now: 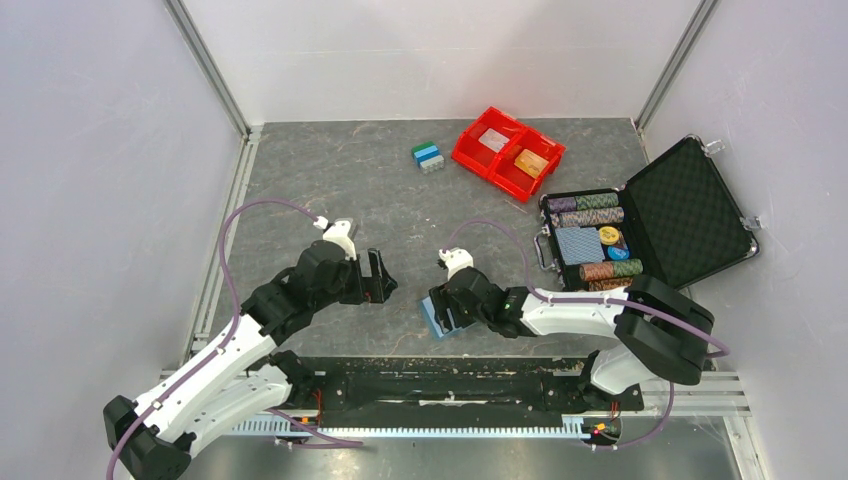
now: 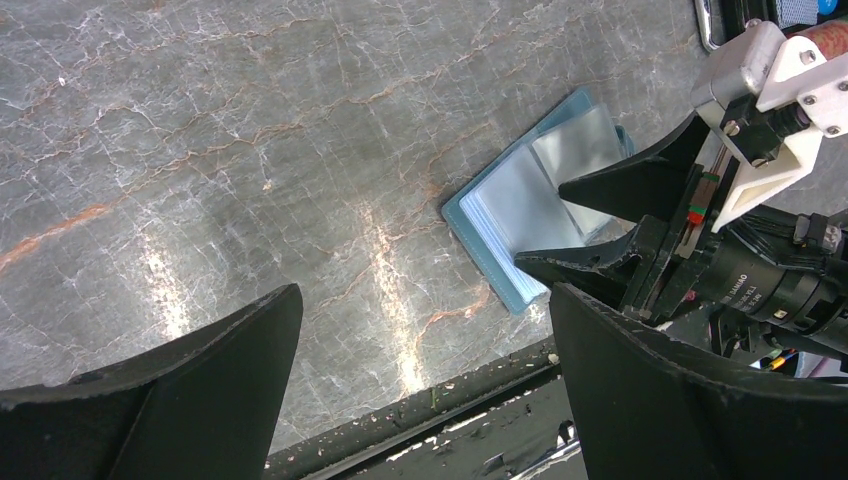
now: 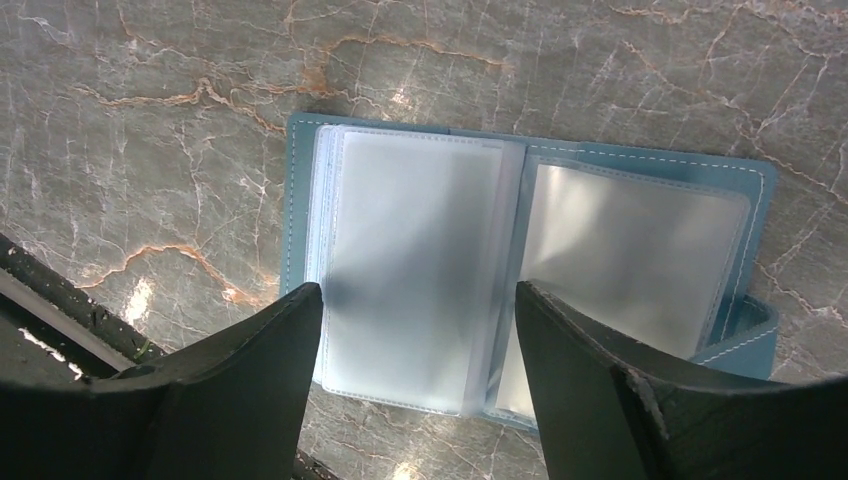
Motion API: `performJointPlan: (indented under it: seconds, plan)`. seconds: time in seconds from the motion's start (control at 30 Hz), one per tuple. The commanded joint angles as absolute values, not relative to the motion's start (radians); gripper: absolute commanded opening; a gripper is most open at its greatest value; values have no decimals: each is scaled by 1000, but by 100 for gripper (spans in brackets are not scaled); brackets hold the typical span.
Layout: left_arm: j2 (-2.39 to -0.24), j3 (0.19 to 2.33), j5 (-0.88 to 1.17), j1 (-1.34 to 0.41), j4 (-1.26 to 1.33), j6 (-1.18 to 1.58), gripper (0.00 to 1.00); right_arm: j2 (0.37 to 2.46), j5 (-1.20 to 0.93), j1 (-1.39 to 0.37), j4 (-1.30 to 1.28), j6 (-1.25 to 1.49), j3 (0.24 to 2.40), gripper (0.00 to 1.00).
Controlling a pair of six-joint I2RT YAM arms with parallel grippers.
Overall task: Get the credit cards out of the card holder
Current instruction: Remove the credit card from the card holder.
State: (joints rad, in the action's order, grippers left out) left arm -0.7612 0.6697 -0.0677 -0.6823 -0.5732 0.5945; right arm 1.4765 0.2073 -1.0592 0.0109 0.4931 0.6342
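The light-blue card holder [image 1: 437, 320] lies spread open on the table near the front edge. It also shows in the left wrist view [image 2: 510, 205] and the right wrist view [image 3: 420, 250]. Its frosted sleeves look empty. My right gripper [image 1: 452, 310] is open just above it, its fingers [image 3: 250, 380] straddling the left sleeve panel. My left gripper [image 1: 378, 280] is open and empty to the holder's left, above bare table [image 2: 425, 295]. An orange card [image 1: 531, 162] and a whitish card [image 1: 492, 140] lie in the red bin [image 1: 470, 155] at the back.
An open black foam-lined case [image 1: 690, 210] with poker chips and a blue patterned deck stands at the right. A small blue-green block [image 1: 428, 156] sits left of the bin. The table's front edge and a black rail [image 2: 450, 410] run close below the holder.
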Motion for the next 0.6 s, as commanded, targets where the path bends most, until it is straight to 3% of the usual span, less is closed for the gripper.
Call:
performJointPlan:
  seconds: [0.0,0.4,0.57]
  plan:
    - [-762,664,-57,-681,-534,616,100,1486,194,-1068,28,498,647,73]
    - [-760,659,-56,-681,-532,623,100,1510,203,-1069,37,499,623,61]
    - [-761,657,-50,-681,-526,627,100,1500,207,-1069,38,503,617,51]
